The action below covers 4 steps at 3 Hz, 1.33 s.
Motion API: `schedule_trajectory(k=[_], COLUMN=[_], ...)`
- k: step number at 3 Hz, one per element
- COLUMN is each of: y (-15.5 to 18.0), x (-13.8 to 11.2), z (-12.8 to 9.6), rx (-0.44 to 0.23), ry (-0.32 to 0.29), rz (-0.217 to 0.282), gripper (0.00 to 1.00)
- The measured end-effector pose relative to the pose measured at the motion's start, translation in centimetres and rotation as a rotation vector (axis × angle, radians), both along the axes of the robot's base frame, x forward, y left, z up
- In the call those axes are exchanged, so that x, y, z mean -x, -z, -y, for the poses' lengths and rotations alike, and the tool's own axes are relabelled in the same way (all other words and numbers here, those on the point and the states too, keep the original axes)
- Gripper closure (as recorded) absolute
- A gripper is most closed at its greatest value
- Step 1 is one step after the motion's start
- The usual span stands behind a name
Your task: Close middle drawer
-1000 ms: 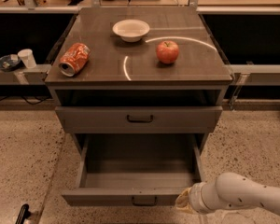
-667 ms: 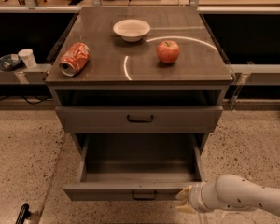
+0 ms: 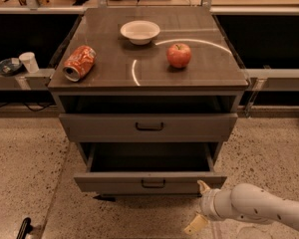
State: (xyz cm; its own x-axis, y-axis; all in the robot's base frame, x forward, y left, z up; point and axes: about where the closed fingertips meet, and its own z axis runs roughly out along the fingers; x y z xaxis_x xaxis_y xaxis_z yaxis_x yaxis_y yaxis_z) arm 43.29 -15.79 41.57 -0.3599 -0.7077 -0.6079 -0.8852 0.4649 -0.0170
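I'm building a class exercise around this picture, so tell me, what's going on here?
The robot's gripper sits low at the right end of the middle drawer, fingers spread, one fingertip seemingly against the drawer's front. The drawer stands partway out and looks empty inside, so it is not yet closed. On the cabinet top rest a white bowl, an apple and a crushed can lying on its side.
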Motion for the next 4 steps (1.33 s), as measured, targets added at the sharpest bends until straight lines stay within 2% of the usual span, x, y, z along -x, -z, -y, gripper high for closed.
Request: schedule_trajectory(k=[1, 2, 3, 4], y=[0.0, -0.4, 0.3, 1.1], x=[0.0, 0.5, -0.5, -2.4], z=[0.0, -0.3, -0.6, -1.3], rx=[0.000, -0.008, 0.018, 0.053], ry=[0.000, -0.023, -0.101, -0.178], rz=[0.000, -0.024, -0.008, 0.039], gripper=[0.00, 0.00, 0.19, 0.42])
